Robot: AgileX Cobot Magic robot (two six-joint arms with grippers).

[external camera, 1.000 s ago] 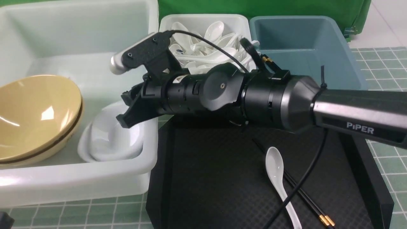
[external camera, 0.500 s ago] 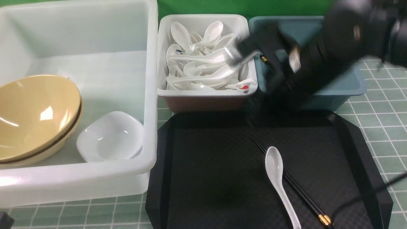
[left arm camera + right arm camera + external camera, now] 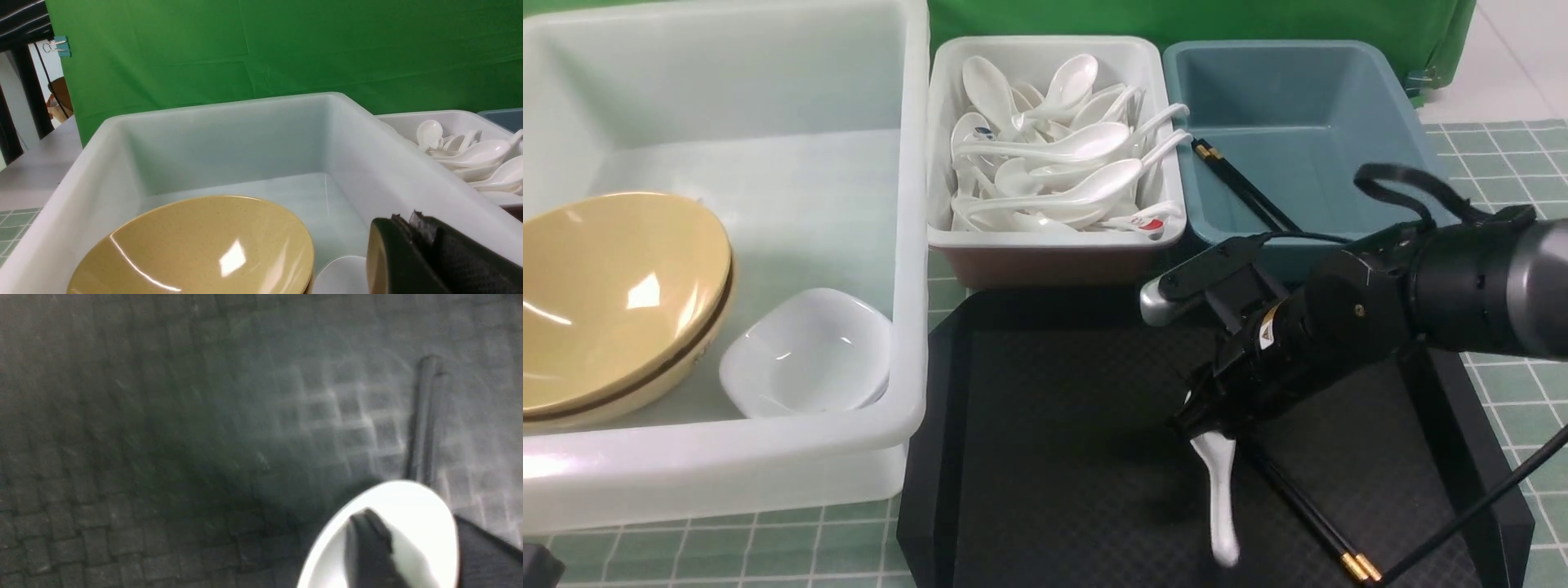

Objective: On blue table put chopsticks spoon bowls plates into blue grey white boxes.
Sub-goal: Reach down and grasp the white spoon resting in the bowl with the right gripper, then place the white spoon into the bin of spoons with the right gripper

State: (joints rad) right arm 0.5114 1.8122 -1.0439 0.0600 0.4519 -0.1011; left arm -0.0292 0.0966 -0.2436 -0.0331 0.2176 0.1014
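Observation:
My right gripper [image 3: 1205, 425] is down on the black tray, closing on the white spoon [image 3: 1221, 490]. One finger sits inside the spoon's bowl [image 3: 412, 510], the other outside its rim. The handle hangs toward the tray's near edge, blurred. A pair of black chopsticks [image 3: 1307, 510] lies on the tray beside the spoon, also in the right wrist view [image 3: 423, 420]. My left gripper [image 3: 406, 218] is shut and empty, near the tan bowls [image 3: 196, 249] and outside the front view. Stacked bowls [image 3: 613, 294] and a white plate [image 3: 809, 355] rest in the large white tub [image 3: 907, 204].
The small white box [image 3: 1045, 237] holds several spoons. The blue-grey box [image 3: 1307, 106] holds another pair of chopsticks [image 3: 1245, 186]. The black tray [image 3: 1054, 457] sits in front of both boxes on the gridded table [image 3: 1503, 163]. A green backdrop stands behind.
My right arm swung from over the large tub, past the boxes, down onto the tray. It is closing on the spoon, whose handle has turned toward the near edge.

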